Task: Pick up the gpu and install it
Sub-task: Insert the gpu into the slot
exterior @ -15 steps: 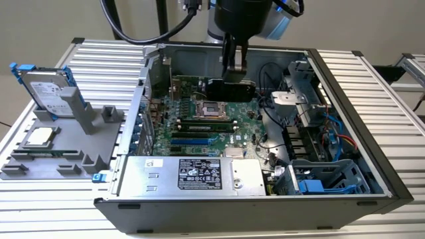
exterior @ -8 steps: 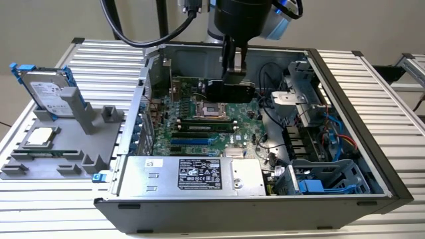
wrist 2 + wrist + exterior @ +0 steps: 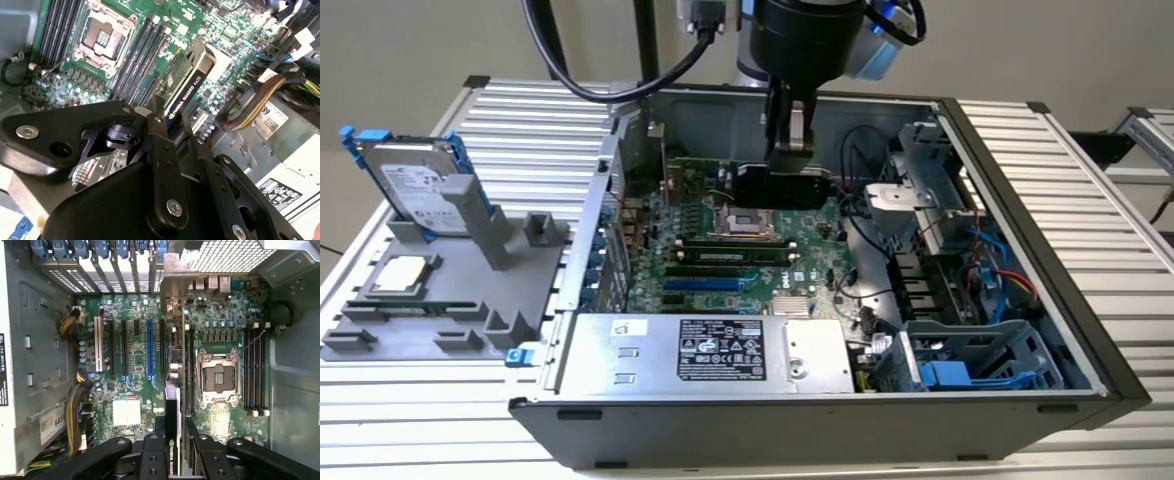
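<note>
My gripper (image 3: 787, 150) reaches down into the open computer case (image 3: 1014, 240) and is shut on the gpu (image 3: 783, 187). The black-shrouded card hangs edge-down above the green motherboard (image 3: 720, 262), close to the CPU socket (image 3: 738, 222). In the second wrist view the gpu (image 3: 187, 85) sticks out from between the black fingers (image 3: 159, 135), green board on one face and black cooler on the other. In the first wrist view the gpu (image 3: 172, 410) shows edge-on, its silver bracket (image 3: 172, 275) towards the rear slot openings. It hovers between the blue expansion slot (image 3: 149, 347) and the CPU socket (image 3: 217, 377).
A power supply (image 3: 707, 350) fills the near side of the case, and a drive cage (image 3: 974, 360) with blue parts sits at the near right. Cable bundles (image 3: 260, 100) run beside the board. Outside the case, a hard drive (image 3: 414, 185) stands in a grey holder (image 3: 440, 300).
</note>
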`<move>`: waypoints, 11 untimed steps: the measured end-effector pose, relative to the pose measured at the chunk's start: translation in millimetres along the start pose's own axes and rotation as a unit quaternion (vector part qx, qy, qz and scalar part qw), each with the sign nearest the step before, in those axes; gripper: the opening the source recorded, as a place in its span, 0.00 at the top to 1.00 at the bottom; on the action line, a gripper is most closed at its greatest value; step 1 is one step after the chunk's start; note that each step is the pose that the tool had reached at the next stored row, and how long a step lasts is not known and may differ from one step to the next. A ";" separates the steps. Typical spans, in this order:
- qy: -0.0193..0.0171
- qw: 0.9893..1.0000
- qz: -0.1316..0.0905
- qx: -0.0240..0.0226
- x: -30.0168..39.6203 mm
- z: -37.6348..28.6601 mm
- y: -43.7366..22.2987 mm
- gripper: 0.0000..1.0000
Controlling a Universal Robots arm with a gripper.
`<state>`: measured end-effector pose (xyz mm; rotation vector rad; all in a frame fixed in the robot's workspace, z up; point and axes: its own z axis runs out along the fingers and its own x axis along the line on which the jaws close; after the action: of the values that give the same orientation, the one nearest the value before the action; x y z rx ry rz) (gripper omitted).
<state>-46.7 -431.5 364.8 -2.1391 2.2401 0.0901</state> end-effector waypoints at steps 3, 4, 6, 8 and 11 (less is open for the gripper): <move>0.000 1.000 0.000 0.000 0.0 1.0 0.0 1.00; 0.000 1.000 0.000 0.000 0.0 1.4 0.0 1.00; 0.000 1.000 0.000 0.000 0.1 2.0 0.0 1.00; 0.000 1.000 0.000 0.000 0.1 2.6 0.0 1.00; 0.000 1.000 0.000 0.000 0.2 3.8 0.0 1.00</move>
<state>-46.7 -431.4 361.1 -2.1389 2.2403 0.0900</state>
